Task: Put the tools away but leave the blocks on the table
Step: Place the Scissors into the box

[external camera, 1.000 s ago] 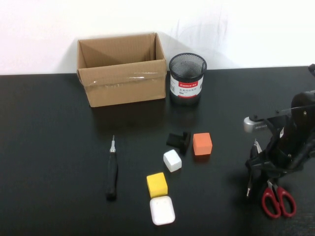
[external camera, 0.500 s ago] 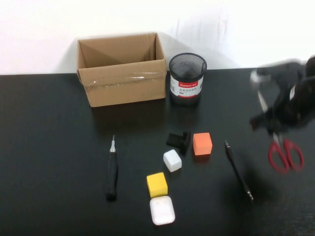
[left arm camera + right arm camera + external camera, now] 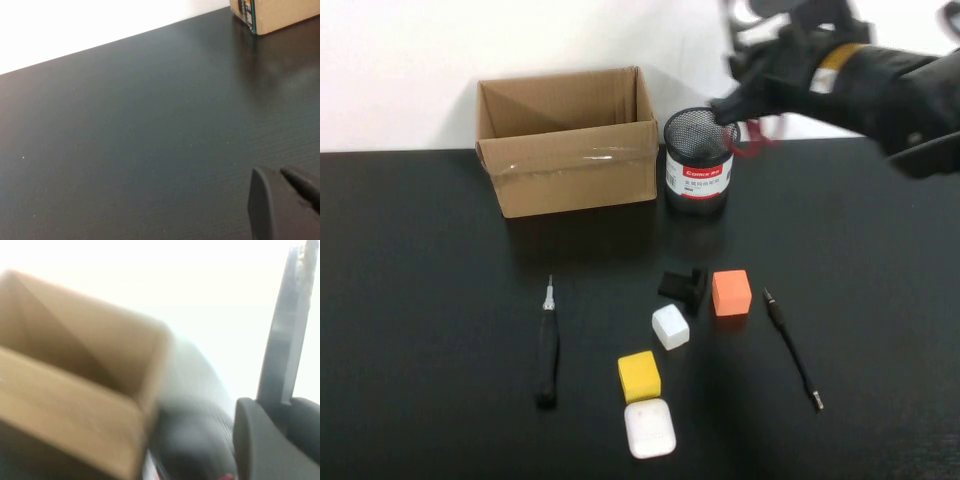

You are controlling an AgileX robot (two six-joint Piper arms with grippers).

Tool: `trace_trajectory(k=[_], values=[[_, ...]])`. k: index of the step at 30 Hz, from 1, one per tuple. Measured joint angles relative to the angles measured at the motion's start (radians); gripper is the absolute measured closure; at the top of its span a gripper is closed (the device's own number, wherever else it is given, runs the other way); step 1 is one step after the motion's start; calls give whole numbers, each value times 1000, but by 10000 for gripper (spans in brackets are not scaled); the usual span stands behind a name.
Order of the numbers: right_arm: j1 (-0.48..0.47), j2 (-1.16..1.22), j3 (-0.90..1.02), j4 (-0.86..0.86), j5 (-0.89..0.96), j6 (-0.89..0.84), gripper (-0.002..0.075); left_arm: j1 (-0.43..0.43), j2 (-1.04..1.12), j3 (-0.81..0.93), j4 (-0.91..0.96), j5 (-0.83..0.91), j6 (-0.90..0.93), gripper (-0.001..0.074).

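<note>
My right gripper is in the air at the back, by the rim of the black mesh cup, shut on the red-handled scissors. In the right wrist view a steel blade sticks out past the gripper. The thin black driver lies right of the orange cube. The black-handled screwdriver lies at the left. The white cube, yellow cube and flat white square sit in the middle. My left gripper is low over the bare table.
An open cardboard box stands at the back, left of the mesh cup; its corner shows in the left wrist view. A small black angular piece lies beside the orange cube. The box and cup are blurred in the right wrist view.
My right gripper has carried the scissors from the table's front right up and left to the mesh cup. The thin driver it covered now lies in plain view.
</note>
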Motion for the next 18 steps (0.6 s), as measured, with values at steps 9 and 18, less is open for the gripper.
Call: trace_trajectory(k=[9,18], values=[[133,191,-227,-21,-194,-232,666,0,0,0,0,0,0,738],[145,465,-537,-22,-215,-331,666,0,0,0,0,0,0,738]])
